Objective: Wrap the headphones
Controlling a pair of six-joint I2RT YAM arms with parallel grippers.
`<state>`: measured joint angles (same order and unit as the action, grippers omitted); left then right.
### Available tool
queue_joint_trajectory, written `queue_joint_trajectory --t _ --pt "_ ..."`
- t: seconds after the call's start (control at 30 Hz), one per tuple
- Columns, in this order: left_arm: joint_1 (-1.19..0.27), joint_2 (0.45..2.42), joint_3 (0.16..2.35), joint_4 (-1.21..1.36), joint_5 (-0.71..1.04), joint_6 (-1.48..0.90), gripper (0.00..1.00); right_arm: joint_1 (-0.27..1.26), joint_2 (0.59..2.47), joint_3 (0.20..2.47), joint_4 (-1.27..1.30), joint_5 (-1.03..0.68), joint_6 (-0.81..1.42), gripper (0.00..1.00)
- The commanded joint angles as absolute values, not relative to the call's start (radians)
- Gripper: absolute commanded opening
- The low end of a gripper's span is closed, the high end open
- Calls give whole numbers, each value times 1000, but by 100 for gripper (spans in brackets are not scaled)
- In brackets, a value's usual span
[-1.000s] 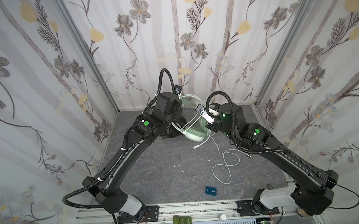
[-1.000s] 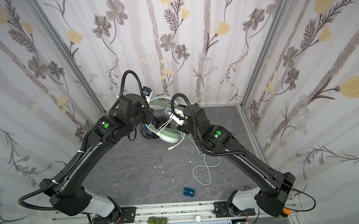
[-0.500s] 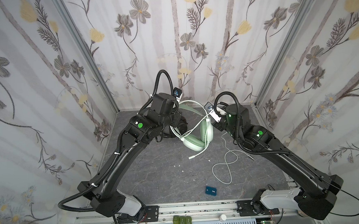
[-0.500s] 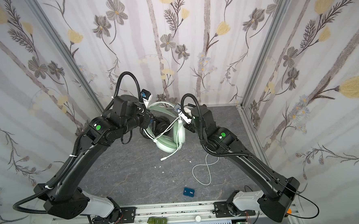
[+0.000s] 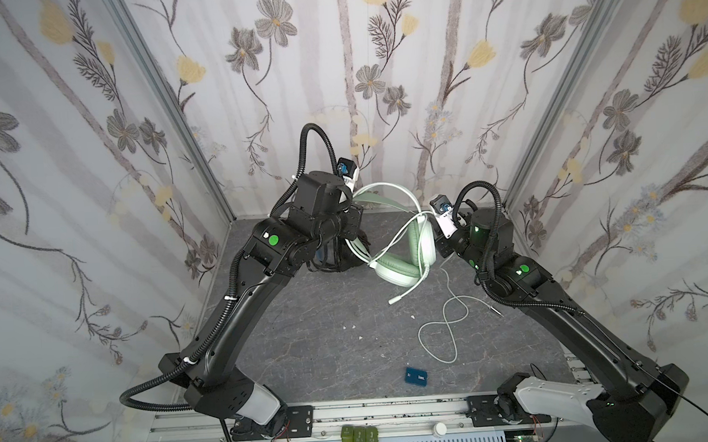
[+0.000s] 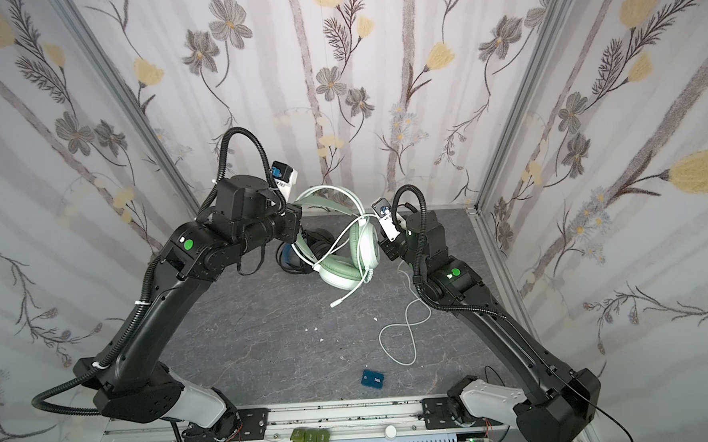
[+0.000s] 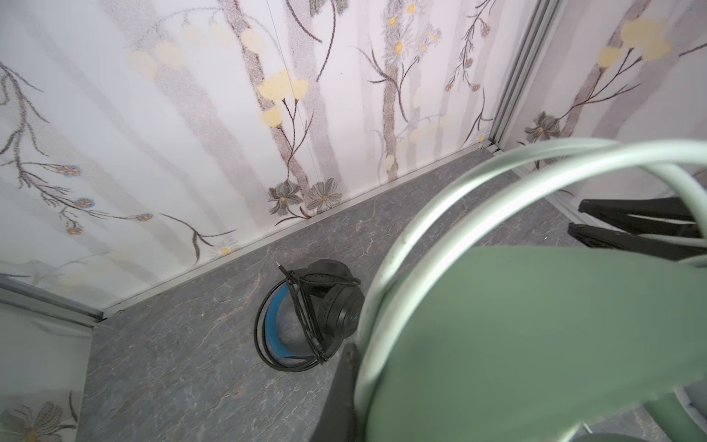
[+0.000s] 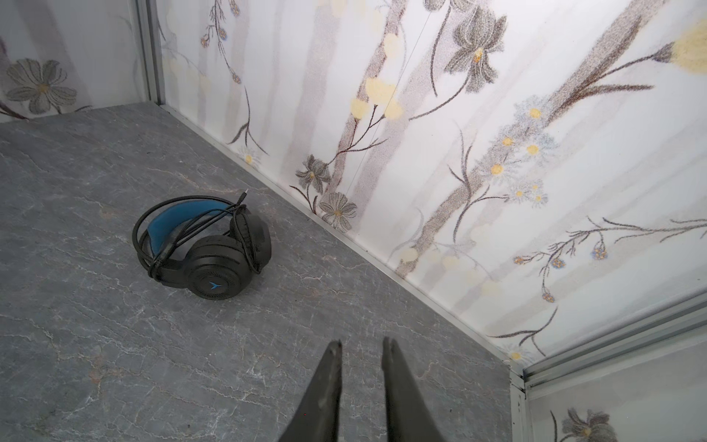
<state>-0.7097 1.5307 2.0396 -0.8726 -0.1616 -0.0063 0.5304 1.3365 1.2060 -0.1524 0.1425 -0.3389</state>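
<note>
The headphones seem half done: the black headset point(image 8: 202, 248) is lying wrapped in its cable on the desk point(image 5: 330, 348) by the back wall. The left hand point(image 5: 350, 226) is clamping the mint-green headset point(image 5: 400, 267) by its headband, its pale cable point(image 5: 449, 323) mostly trailing loose. The right hand point(image 8: 361, 344) is hanging slightly open, empty.

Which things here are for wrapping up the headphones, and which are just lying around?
For the job:
- green headphones
- their pale cable, loose on the table
- black headphones, cable already wound round them

Just lying about:
- small blue box
</note>
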Motion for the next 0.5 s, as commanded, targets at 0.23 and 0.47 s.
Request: queue_joint_trajectory --t 0.23,0.47 --pt "-678 1582 2210 -808 49 -141 0 428 1351 1169 82 -61 -167 23" --pt "-659 1593 2261 -724 161 -230 0 388 1393 1169 170 -136 -81 23"
